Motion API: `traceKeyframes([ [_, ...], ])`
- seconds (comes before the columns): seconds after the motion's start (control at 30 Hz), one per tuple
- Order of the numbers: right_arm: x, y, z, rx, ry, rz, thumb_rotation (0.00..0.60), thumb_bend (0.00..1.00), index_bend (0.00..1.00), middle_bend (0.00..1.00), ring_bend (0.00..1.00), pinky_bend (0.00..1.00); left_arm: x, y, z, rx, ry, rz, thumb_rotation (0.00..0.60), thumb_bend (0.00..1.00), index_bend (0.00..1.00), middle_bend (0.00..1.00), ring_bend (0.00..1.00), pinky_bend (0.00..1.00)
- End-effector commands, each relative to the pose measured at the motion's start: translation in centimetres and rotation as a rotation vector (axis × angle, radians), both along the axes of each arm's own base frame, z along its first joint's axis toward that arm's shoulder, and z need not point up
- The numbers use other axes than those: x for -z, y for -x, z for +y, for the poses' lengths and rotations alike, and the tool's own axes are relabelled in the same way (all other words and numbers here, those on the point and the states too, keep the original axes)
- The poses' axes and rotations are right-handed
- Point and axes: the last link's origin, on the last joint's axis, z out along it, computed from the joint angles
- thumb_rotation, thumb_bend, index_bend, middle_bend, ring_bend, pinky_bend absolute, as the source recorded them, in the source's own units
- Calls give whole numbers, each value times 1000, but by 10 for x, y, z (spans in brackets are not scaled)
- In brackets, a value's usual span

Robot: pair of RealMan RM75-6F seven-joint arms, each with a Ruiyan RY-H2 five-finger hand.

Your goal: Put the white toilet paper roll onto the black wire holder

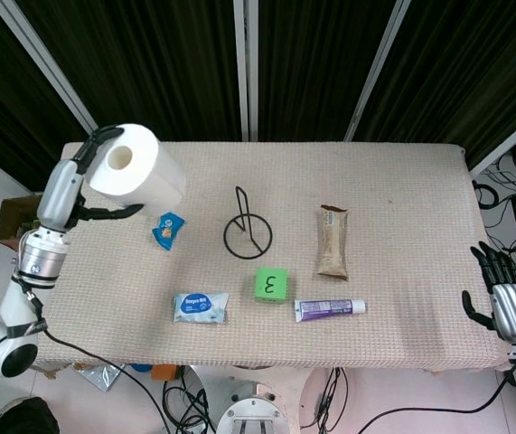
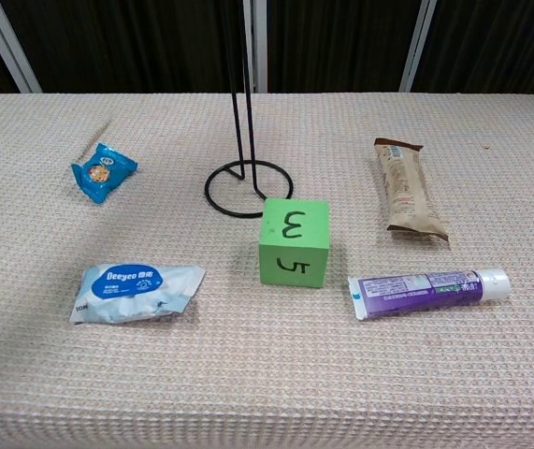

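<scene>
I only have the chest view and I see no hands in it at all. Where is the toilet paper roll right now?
Observer: The left hand holds the white toilet paper roll lifted over the table's far left corner.
Operator: Is the roll over the holder yet?
Observer: No. The black wire holder stands well to the right of the roll, with the small blue snack packet between them.
Operator: And the right hand?
Observer: The right hand hangs off the table's right edge, fingers apart, holding nothing.
</scene>
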Motion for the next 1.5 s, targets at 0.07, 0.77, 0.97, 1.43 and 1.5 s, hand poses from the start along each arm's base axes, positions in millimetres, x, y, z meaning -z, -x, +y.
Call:
traceKeyframes([
  [0.07,-2,0,0,-2,9,-2,600,455,0,0,0,0,14,-37,20,18,55,-2,600,198,214,377,432,450],
  [0.77,-7,14,3,26,19,-22,600,477,0,0,0,0,78,-92,30,51,117,-25,600,198,194,382,437,446],
  [0.97,-6,16,2,30,14,-25,600,477,0,0,0,0,84,-99,28,60,127,-22,600,199,199,382,437,440],
  [1.43,-8,21,3,39,21,-34,600,477,0,0,0,0,103,-99,29,59,138,7,600,202,203,382,436,439],
  [1.5,-8,22,3,41,21,-35,600,477,0,0,0,0,105,-98,29,65,123,27,600,203,203,382,437,438],
])
